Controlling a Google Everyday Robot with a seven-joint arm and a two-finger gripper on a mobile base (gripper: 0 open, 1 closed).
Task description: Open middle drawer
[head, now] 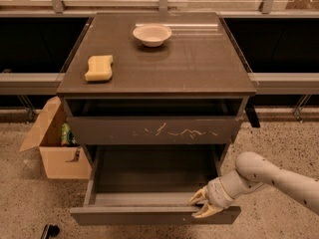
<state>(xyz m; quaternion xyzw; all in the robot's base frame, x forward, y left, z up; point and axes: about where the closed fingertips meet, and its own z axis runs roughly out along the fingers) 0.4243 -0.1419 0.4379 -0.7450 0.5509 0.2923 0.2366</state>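
Observation:
The middle drawer [149, 216] is the wide, shallow dark grey-brown one low in the cabinet. It stands pulled far out toward the camera, and its bare inside [154, 171] shows. My gripper [201, 204] is at the right end of the drawer's front, on a white arm that comes in from the lower right. Its yellowish fingers [198, 197] straddle the top edge of the front, one inside and one outside. Above it, the taller drawer front with white scratches [154, 130] stands out a little from the cabinet.
On the cabinet top [199, 68] lie a yellow sponge [98, 67] and a white bowl [152, 34]. An open cardboard box [52, 143] stands on the speckled floor at the cabinet's left. A light grey rail runs behind the cabinet.

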